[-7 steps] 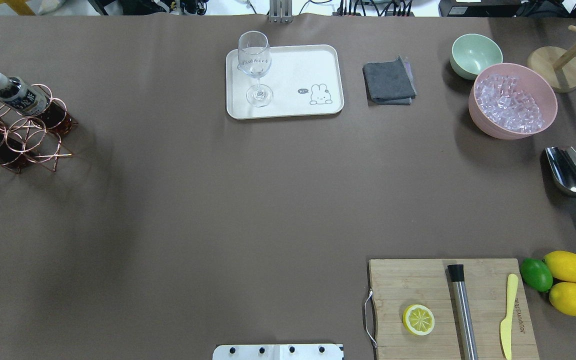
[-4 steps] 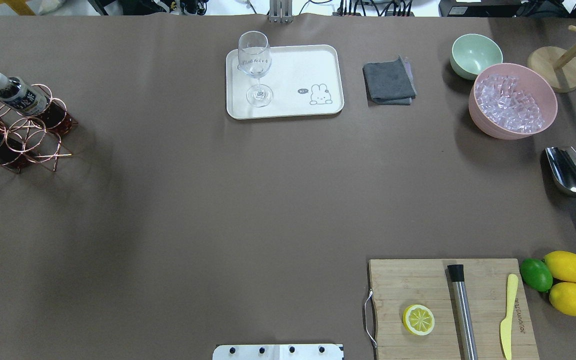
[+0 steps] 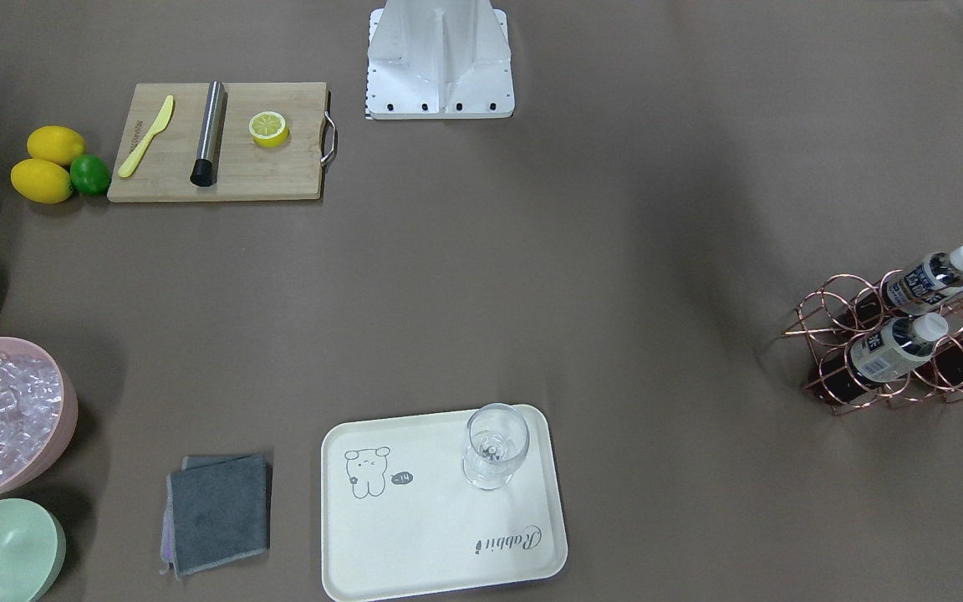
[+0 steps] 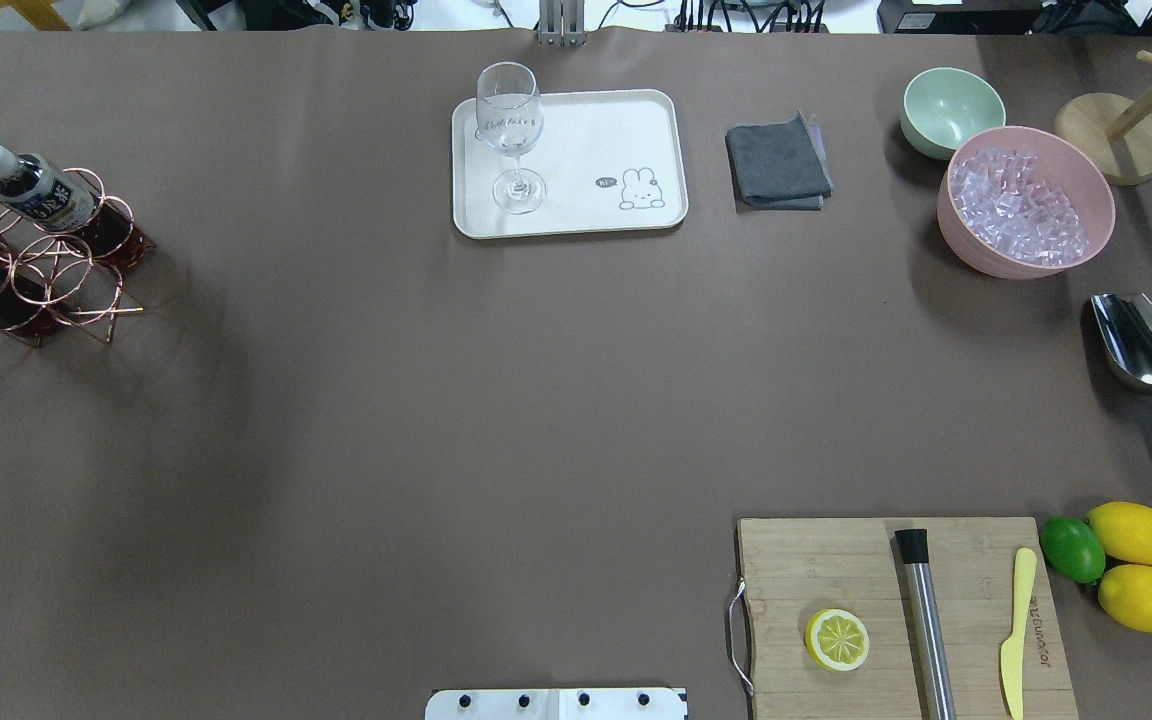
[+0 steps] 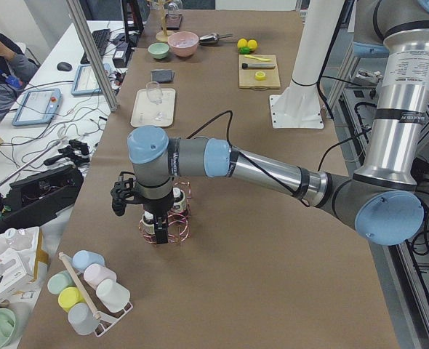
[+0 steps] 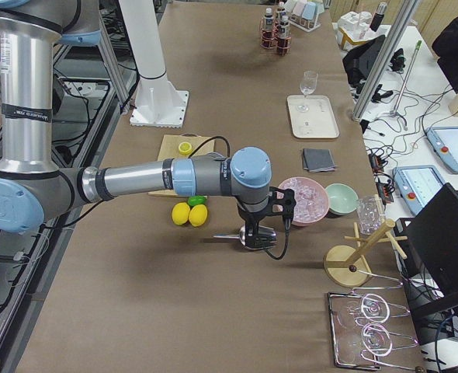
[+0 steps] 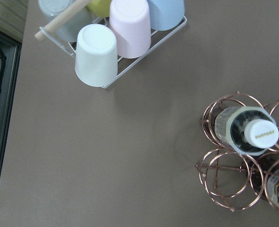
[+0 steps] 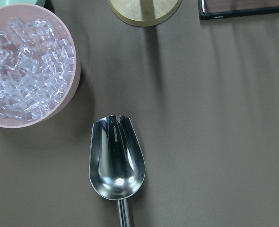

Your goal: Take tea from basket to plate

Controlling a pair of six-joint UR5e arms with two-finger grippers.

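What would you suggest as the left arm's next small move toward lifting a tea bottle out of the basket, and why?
Probably slide the left tool sideways until it is centred over the nearest tea bottle. The left wrist view shows that bottle standing in the basket well right of centre, so going straight down from here would likely miss it.

Overhead and front views face oppositely, sharing the plate [image 4: 596, 130]; wrist cameras seemingly downward.
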